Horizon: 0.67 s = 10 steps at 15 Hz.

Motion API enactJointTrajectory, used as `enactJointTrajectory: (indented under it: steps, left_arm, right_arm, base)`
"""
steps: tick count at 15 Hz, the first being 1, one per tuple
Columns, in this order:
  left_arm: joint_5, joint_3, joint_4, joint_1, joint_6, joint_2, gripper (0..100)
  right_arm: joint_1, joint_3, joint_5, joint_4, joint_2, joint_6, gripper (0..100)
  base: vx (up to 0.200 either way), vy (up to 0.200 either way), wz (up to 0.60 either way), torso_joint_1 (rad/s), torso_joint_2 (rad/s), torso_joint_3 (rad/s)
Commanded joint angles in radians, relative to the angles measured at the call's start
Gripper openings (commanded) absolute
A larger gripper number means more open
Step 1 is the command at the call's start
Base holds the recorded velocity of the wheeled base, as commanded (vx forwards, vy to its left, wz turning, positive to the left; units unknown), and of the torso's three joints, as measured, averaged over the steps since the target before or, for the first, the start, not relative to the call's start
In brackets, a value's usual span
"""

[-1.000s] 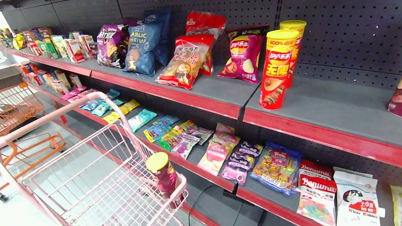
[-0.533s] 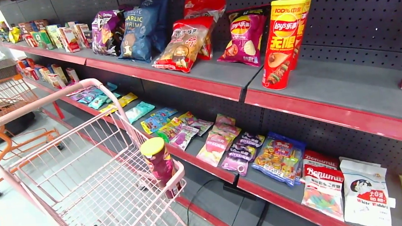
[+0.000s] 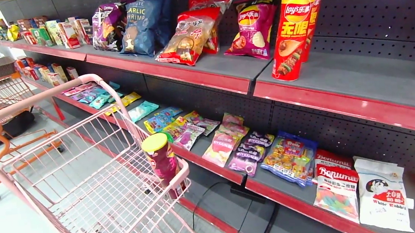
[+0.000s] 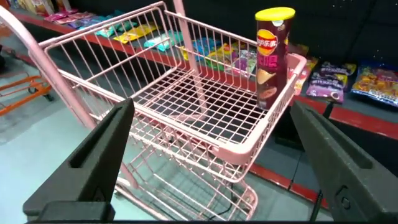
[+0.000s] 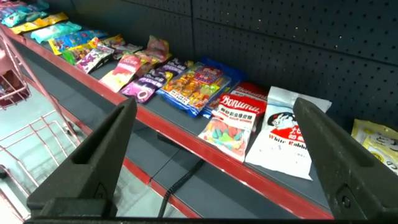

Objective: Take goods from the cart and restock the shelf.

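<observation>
While the left claw (image 4: 211, 104) hangs released, both fingers spread wide, the pink cart (image 4: 106, 36) stands below and ahead of it. At the cart corner farthest from this claw, the purple chips can (image 4: 273, 56) stands upright against the rim. Also the right claw (image 5: 212, 102) is released; it faces the lower shelf (image 5: 180, 135), where candy bags (image 5: 193, 81) lie flat just ahead of it. Grey floor (image 4: 31, 130) lies under the cart, and dark pegboard (image 5: 280, 37) backs the shelf.
</observation>
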Motion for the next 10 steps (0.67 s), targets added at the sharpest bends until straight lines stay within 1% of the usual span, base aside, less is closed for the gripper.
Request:
enactJointTrajectory:
  steps: [1, 2, 3, 4, 5, 6, 7, 9, 10]
  left_arm:
    - [-0.02, -0.288, -0.005, -0.04, -0.068, 0.23, 100]
    - [-0.003, -0.411, -0.01, -0.051, -0.144, 0.397, 100]
    - [0.015, -0.441, -0.01, -0.048, -0.158, 0.463, 100]
    - [0.055, -0.434, -0.011, -0.047, -0.117, 0.624, 100]
    - [0.037, -0.397, -0.03, -0.05, -0.104, 0.701, 100]
    - [-0.009, -0.363, -0.119, -0.051, -0.103, 0.797, 100]
    - [-0.061, -0.328, -0.231, -0.042, -0.1, 0.892, 100]
    - [-0.097, -0.319, -0.366, -0.008, -0.095, 1.075, 100]
    - [-0.15, -0.319, -0.467, -0.001, -0.086, 1.198, 100]
  right_arm:
    - [0.0, 0.0, 0.001, 0.0, 0.0, 0.001, 100]
    - [0.0, 0.0, 0.001, -0.002, 0.0, 0.0, 100]
    - [0.0, 0.0, 0.001, -0.002, 0.0, 0.001, 100]
    - [0.0, 0.0, 0.002, -0.002, 0.0, 0.001, 100]
    - [0.0, 0.002, 0.001, -0.002, 0.0, 0.001, 100]
    - [0.0, 0.002, 0.002, -0.002, 0.0, 0.0, 100]
    - [0.0, 0.0, 0.002, -0.002, 0.0, 0.0, 100]
    - [0.0, 0.0, 0.002, -0.002, 0.0, 0.0, 100]
    - [0.0, 0.002, 0.002, -0.002, 0.0, 0.0, 100]
  base:
    - [0.0, 0.0, 0.0, 0.0, 0.0, 0.0]
    - [0.0, 0.0, 0.0, 0.0, 0.0, 0.0]
    - [0.0, 0.0, 0.0, 0.0, 0.0, 0.0]
    - [0.0, 0.0, 0.0, 0.0, 0.0, 0.0]
    - [0.0, 0.0, 0.0, 0.0, 0.0, 0.0]
    - [0.0, 0.0, 0.0, 0.0, 0.0, 0.0]
    - [0.0, 0.0, 0.0, 0.0, 0.0, 0.0]
    - [0.0, 0.0, 0.0, 0.0, 0.0, 0.0]
    - [0.0, 0.0, 0.0, 0.0, 0.0, 0.0]
